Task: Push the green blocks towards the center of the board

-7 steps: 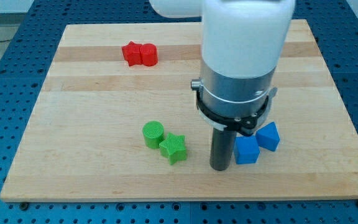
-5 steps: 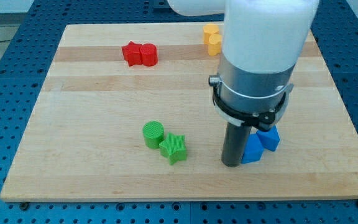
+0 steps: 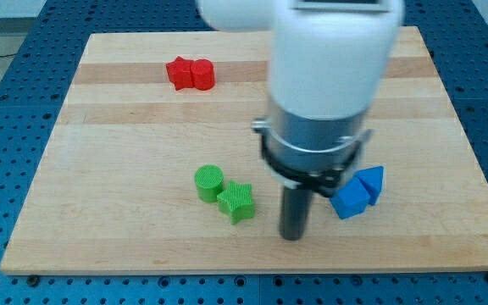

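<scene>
Two green blocks, a green cylinder and a green star, are seen touching near the board's bottom edge, left of centre. My tip has been shifted leftward within the last half second, off the blue blocks, and is now placed just right of the star, not touching. No gripper is fitted, so nothing is held. Open board lies toward the top; two red blocks sit touching near the top-left corner.

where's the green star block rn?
The green star block sits low on the board, touching the green cylinder at its upper left; my tip is to its right.
</scene>
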{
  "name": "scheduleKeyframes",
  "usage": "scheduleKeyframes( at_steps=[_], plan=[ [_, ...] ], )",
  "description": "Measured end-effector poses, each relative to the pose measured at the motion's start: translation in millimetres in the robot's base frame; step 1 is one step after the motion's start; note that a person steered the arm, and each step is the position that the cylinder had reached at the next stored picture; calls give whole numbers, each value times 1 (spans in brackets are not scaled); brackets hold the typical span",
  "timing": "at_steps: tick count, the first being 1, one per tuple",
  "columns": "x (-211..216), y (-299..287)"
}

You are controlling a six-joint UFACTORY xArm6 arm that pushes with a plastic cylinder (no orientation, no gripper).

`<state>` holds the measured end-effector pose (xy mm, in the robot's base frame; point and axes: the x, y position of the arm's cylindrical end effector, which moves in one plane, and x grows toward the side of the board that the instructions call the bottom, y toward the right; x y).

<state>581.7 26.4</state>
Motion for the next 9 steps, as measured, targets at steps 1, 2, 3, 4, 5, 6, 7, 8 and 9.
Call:
scheduleKeyframes(
  at_steps=[1,2,3,4,5,6,7,8,9],
  plan=[
    [-4,-33],
    [-12,-54],
    [-29,-67],
    [-41,-80],
    [-54,-92],
    [-61,-99],
    [-56,-82],
    [-56,-44],
    [-75,-10]
  ],
)
